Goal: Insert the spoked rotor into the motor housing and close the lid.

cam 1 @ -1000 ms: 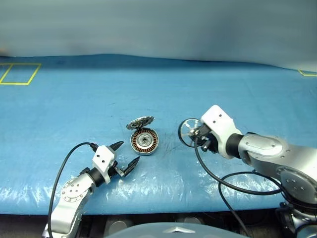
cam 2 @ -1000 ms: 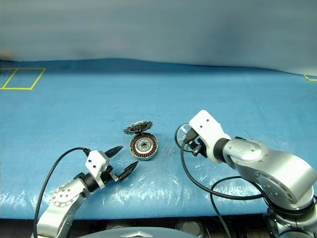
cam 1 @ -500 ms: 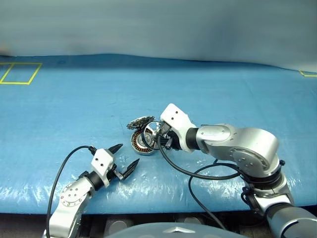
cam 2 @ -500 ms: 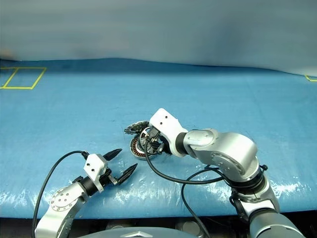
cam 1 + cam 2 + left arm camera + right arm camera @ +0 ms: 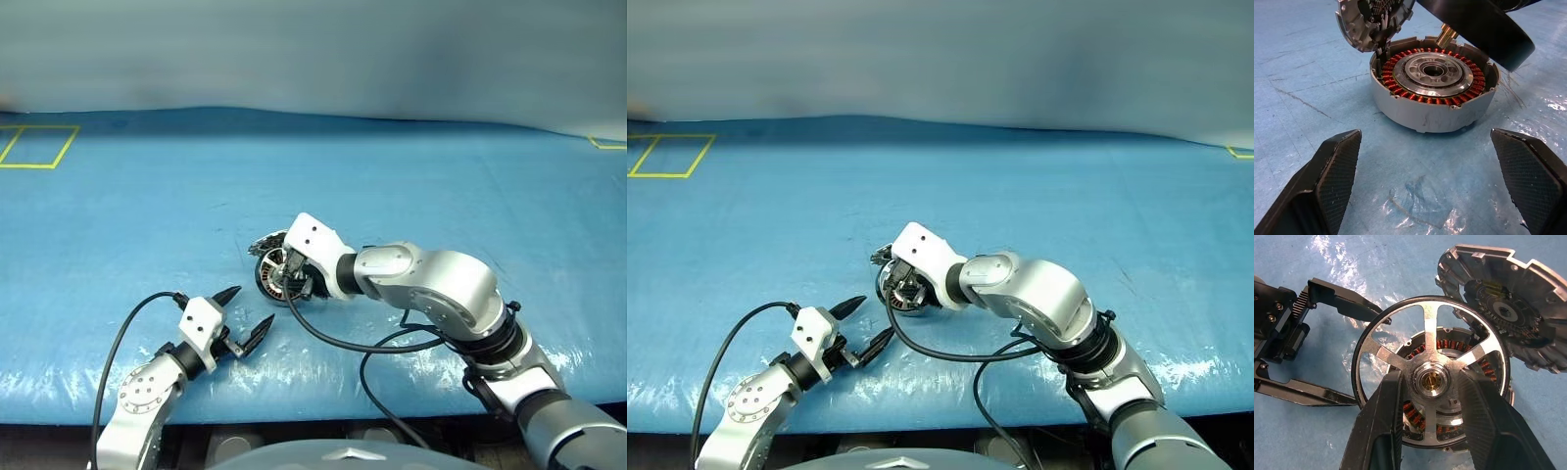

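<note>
The motor housing (image 5: 1425, 115), a silver cup with copper windings, sits on the blue table. The lid (image 5: 1371, 22) leans tilted against the housing's far rim, toothed face toward it. My right gripper (image 5: 1432, 377) is shut on the hub of the spoked rotor (image 5: 1400, 357). It holds the dark-rimmed wheel just above the housing (image 5: 1484, 367), roughly centred over it. The rotor's dark rim (image 5: 1484, 29) and brass shaft hang over the housing. My left gripper (image 5: 251, 306) is open, a short way in front of the housing, pointing at it with nothing between its fingers.
A blue plastic sheet (image 5: 147, 215) covers the whole table. Yellow tape marks lie at the far left (image 5: 39, 145) and far right (image 5: 607, 144). My right arm's black cable (image 5: 343, 343) loops over the table near the front edge.
My right arm has swung left, carrying the rotor from the right of the housing to just over it. The left gripper has stayed in place, open.
</note>
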Available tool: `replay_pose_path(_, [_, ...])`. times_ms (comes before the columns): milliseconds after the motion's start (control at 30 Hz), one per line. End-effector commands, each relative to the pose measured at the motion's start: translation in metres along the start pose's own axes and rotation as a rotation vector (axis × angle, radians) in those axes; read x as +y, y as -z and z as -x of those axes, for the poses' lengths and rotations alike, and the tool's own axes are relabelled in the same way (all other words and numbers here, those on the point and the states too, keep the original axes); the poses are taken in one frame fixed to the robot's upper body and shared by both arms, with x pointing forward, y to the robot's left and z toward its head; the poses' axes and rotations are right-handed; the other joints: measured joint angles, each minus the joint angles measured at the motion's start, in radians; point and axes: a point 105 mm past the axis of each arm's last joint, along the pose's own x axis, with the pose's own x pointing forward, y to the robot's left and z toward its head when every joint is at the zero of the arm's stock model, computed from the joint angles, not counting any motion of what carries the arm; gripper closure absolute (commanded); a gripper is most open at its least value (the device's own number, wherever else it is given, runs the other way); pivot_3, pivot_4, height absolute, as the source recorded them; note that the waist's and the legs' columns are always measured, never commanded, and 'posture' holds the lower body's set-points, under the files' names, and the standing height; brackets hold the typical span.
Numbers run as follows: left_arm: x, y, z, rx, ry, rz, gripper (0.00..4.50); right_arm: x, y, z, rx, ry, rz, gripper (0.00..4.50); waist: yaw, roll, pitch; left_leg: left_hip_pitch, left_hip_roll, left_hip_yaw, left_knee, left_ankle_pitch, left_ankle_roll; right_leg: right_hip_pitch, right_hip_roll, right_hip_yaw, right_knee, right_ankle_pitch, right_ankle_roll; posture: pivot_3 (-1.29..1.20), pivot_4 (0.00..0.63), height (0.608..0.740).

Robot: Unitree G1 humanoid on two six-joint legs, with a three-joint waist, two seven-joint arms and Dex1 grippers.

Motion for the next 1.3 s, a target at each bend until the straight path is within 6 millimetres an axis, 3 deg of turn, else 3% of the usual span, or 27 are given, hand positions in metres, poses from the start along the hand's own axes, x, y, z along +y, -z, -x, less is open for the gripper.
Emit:
replay_pose_path(33, [-0.001, -0.008, 0.0, -0.037, -0.008, -0.019, 0.0, -0.001, -0.007, -0.002, -0.034, 0.0, 0.031, 3.18, 0.0, 0.0, 0.0, 0.0, 0.0, 0.0, 0.0, 0.0, 0.0, 0.0, 0.0, 0.0, 0.0, 0.0, 0.0, 0.0, 0.15, 0.74])
replay_pose_path(533, [0.0, -0.006, -0.002, -0.039, -0.012, -0.015, 0.0, -0.009, 0.011, -0.003, 0.032, 0.032, 0.024, 3.18, 0.001, 0.0, 0.0, 0.0, 0.0, 0.0, 0.0, 0.0, 0.0, 0.0, 0.0, 0.0, 0.0, 0.001, 0.001, 0.0, 0.15, 0.74])
replay_pose_path(567, [0.0, -0.006, -0.002, -0.04, -0.012, -0.015, 0.0, -0.008, 0.011, -0.003, 0.033, 0.03, 0.023, 2.45, 0.002, 0.0, 0.0, 0.0, 0.0, 0.0, 0.0, 0.0, 0.0, 0.0, 0.0, 0.0, 0.0, 0.001, 0.001, 0.0, 0.15, 0.74])
replay_pose_path(733, [0.001, -0.006, -0.002, -0.04, -0.012, -0.019, 0.0, -0.007, 0.011, -0.004, 0.034, 0.031, 0.028, 0.91, -0.001, 0.0, 0.0, 0.0, 0.0, 0.0, 0.0, 0.0, 0.0, 0.0, 0.0, 0.0, 0.0, 0.001, 0.001, 0.0, 0.15, 0.74])
replay_pose_path(967, [0.001, -0.006, -0.002, -0.038, -0.012, -0.019, 0.0, -0.008, 0.008, -0.003, 0.012, 0.043, 0.007, 0.91, -0.001, 0.0, 0.0, 0.0, 0.0, 0.0, 0.0, 0.0, 0.0, 0.0, 0.0, 0.0, 0.0, 0.001, 0.002, 0.0, 0.15, 0.74])
replay_pose_path(1300, [0.003, -0.007, -0.001, -0.038, -0.011, -0.025, 0.0, -0.004, 0.012, -0.016, -0.033, 0.075, -0.082, 4.21, -0.001, 0.0, 0.0, 0.0, 0.0, 0.0, 0.0, 0.0, 0.0, 0.0, 0.0, 0.0, 0.0, 0.001, 0.003, 0.0, 0.15, 0.74])
